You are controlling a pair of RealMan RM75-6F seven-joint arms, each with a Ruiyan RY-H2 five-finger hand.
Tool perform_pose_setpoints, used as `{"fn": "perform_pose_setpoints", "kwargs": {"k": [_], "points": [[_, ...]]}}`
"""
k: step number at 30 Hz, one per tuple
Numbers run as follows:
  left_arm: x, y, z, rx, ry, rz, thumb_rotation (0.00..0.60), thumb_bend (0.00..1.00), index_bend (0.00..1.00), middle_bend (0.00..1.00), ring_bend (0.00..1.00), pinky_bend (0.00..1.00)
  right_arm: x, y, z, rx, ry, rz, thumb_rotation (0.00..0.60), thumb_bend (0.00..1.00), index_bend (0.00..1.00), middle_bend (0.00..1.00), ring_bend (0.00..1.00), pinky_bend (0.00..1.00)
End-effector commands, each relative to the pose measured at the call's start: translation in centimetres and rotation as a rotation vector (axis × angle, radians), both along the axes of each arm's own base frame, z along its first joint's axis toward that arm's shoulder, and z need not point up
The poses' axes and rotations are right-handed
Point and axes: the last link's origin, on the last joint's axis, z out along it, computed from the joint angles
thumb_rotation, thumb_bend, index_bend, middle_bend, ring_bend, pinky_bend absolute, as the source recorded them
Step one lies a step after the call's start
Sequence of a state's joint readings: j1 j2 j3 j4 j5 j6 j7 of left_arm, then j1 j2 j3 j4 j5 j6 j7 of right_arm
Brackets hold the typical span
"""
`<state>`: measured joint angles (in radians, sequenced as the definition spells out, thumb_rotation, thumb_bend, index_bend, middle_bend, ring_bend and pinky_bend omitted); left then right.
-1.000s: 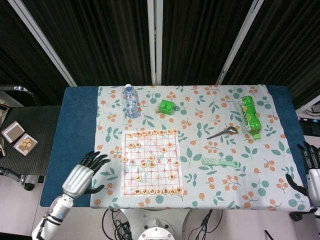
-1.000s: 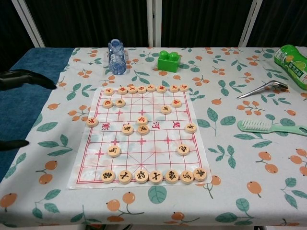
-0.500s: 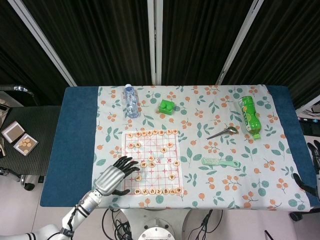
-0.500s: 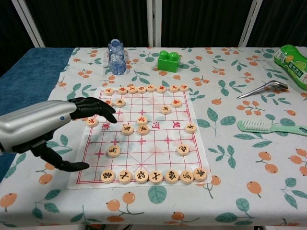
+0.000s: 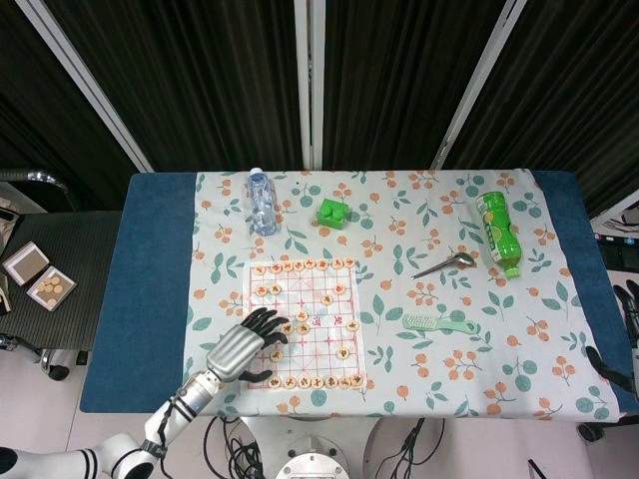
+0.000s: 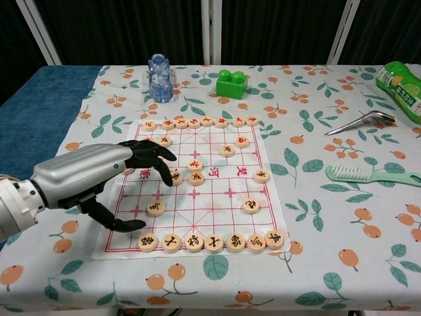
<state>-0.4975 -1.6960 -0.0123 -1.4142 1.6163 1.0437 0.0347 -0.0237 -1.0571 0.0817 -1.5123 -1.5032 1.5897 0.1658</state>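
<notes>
**Left hand has come in over the chessboard's near-left corner**

Your left hand (image 6: 99, 176) has swept in from the blue edge of the surface and now hovers over the left side of the chessboard (image 6: 217, 204), fingers spread and curled downward, empty. A second ago it was only just over the cloth's left edge; half a second ago it had only reached the board's left border. Its fingertips (image 6: 172, 179) now hang just at 9 o'clock of the two pieces (image 6: 186, 178) sitting side by side left of the board's middle, and the thumb lies low near the lone piece (image 6: 156, 208) at 7 o'clock of that pair. I cannot tell whether any finger touches a piece. My judgement: you are lining up a pick on one of those mid-left pieces, and none looks displaced yet.

Your right hand (image 5: 631, 329) shows only as dark fingers at the far right edge of the head view, off the cloth at 3 o'clock of the board; whether it is spread or clenched I cannot tell.

Writing: each round wooden piece carries one Chinese character, black on the near row (image 6: 212, 242), red on the far row (image 6: 200, 122); most are too small to read. Red characters run along the board's middle band. The green bottle (image 6: 400, 80), lying at 2 o'clock, has a printed label I cannot read. The clear water bottle (image 6: 159, 77), at 11 o'clock, shows no legible text.
</notes>
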Motion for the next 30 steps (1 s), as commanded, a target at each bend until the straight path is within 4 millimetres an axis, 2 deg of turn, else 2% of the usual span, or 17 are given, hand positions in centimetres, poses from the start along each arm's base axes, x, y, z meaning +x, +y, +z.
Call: {"fn": "perform_pose_setpoints", "kwargs": {"k": [1, 12, 30], "points": [[0.04, 0.25, -0.38, 0.009, -0.002, 0.017, 0.600, 0.22, 0.34, 0.11, 0.00, 0.00, -0.11, 0.05, 0.01, 0.002, -0.004, -0.003, 0.600, 0.17, 0.00, 0.00, 0.00, 0.00], [-0.29, 0.68, -1.06, 0.029, 0.025, 0.017, 0.600, 0.23, 0.42, 0.11, 0.00, 0.00, -0.54, 0.16, 0.13, -0.003, -0.003, -0.017, 0.600, 0.17, 0.00, 0.00, 0.00, 0.00], [-0.25, 0.71, -1.28, 0.016, 0.059, 0.002, 0.600, 0.26, 0.45, 0.11, 0.00, 0.00, -1.01, 0.12, -0.46, 0.016, -0.008, -0.027, 0.600, 0.19, 0.00, 0.00, 0.00, 0.00]]}}
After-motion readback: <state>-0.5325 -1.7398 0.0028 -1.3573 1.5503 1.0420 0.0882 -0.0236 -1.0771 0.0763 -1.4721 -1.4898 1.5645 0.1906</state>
